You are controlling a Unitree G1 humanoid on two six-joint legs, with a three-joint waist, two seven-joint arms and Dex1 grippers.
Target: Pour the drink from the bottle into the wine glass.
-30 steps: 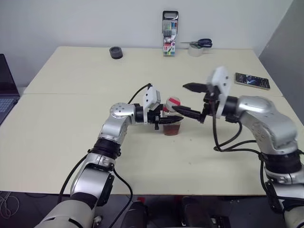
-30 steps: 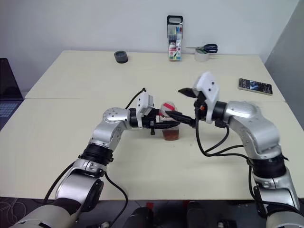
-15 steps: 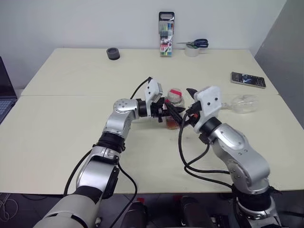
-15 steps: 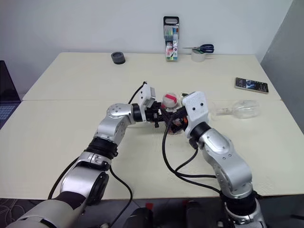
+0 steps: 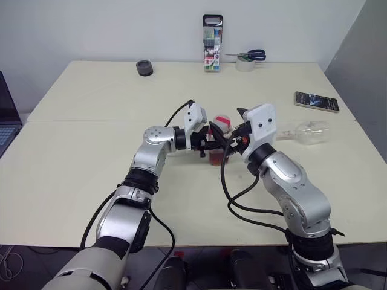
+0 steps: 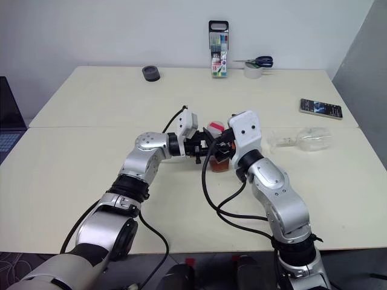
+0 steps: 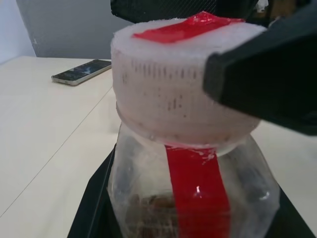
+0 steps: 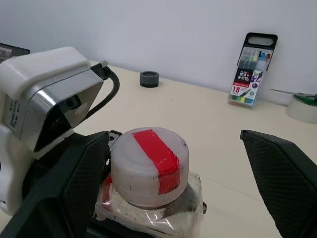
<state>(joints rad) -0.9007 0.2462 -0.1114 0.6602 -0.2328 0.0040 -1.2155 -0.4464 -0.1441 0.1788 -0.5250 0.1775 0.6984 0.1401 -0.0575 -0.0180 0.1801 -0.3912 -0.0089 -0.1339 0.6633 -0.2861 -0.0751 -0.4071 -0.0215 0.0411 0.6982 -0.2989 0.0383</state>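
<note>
The bottle (image 5: 219,145) stands upright at mid-table, and my left gripper (image 5: 211,144) is shut on its body from the left. A red strip runs over its pale cap (image 8: 148,166). The reddish-brown drink (image 5: 217,159) fills the bottle's lower part. My right gripper (image 8: 173,138) is open at cap height, with one finger on each side of the cap and a gap on both sides. The right fingers (image 8: 282,173) do not touch the cap. The wine glass (image 5: 306,132) lies on its side on the table, to the right of both grippers.
A phone (image 5: 316,101) lies at the far right. Along the back edge are a pen case (image 5: 211,35), scissors on a tape roll (image 5: 245,60) and a dark round roll (image 5: 144,67). A laptop corner (image 5: 5,115) shows at the left.
My right gripper has turned, its open fingers now on either side of the bottle's cap. The left gripper has kept its hold on the bottle. The view shifted.
</note>
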